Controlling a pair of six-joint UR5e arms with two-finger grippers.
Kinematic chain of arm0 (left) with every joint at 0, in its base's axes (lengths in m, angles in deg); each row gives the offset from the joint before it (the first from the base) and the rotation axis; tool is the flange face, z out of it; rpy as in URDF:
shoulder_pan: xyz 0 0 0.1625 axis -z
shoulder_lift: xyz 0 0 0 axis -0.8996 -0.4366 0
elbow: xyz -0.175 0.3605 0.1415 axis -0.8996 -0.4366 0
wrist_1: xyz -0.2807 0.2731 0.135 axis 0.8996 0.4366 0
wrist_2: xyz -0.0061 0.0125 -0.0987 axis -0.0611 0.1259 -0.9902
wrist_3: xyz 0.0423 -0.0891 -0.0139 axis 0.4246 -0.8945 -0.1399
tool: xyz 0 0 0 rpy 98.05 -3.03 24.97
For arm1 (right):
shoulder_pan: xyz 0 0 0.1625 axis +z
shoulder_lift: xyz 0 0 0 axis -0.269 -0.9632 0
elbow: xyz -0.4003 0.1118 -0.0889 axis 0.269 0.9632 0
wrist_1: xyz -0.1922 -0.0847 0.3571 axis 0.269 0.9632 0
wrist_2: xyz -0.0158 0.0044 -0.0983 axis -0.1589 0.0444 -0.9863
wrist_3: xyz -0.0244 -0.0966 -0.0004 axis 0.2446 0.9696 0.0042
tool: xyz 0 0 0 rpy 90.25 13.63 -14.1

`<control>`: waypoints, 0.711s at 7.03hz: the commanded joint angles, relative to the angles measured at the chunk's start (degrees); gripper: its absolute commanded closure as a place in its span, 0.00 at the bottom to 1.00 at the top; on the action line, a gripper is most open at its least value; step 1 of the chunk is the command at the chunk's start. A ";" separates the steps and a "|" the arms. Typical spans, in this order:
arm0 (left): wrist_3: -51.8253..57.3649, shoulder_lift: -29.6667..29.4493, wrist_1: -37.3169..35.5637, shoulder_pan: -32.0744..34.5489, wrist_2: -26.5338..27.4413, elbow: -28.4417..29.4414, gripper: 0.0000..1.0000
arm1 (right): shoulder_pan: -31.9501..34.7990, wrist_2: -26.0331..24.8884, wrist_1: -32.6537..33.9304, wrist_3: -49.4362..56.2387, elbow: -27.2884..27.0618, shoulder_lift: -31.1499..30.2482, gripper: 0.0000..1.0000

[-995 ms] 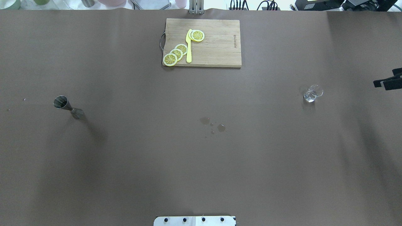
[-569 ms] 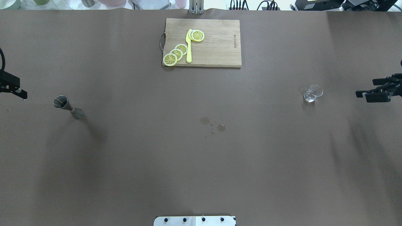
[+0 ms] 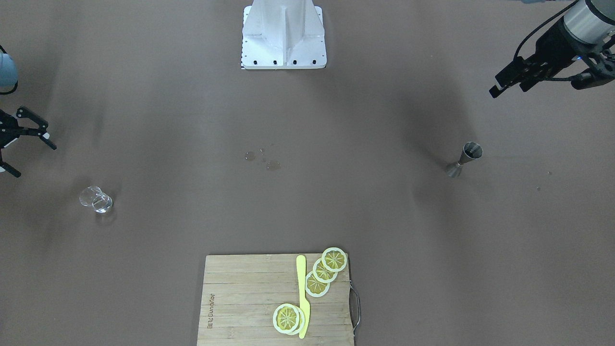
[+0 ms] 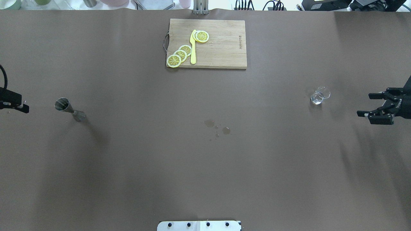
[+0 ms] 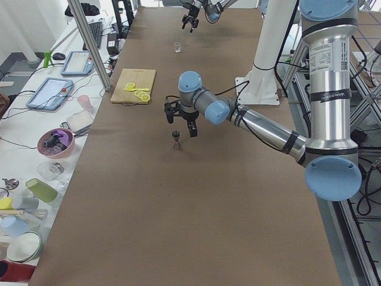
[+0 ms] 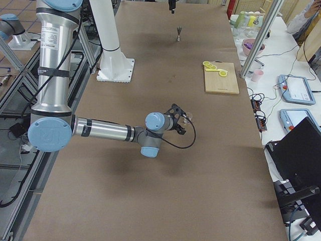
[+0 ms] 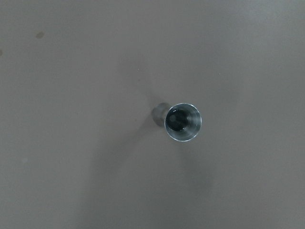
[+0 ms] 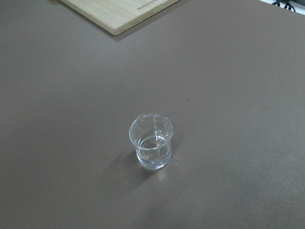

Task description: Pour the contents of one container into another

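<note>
A: Which way does the metal cup [image 4: 69, 109] stand?

B: Straight up. Its long way goes up and down, and its open mouth is on top. It is on the left side of the bench [image 4: 205, 173]. The little glass [image 4: 319, 95] stands up too, on the right side, with a bit of clear liquid inside.

A: And the arms?

B: The left tool [image 5: 180, 125] points down near the metal cup, fingers wide, holding nothing. The right tool [image 4: 363, 104] points down at a slant toward the glass, well apart from it, and is also wide and empty.

A: Anything hard to see?

B: From overhead, the edge cuts off the left tool. The metal cup is dark inside, so I can't tell what's in it.
</note>
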 commanded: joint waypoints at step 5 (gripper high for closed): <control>-33.69 4.10 15.88 -34.02 49.16 -6.67 0.01 | 0.73 5.27 -6.70 7.48 10.89 8.42 0.01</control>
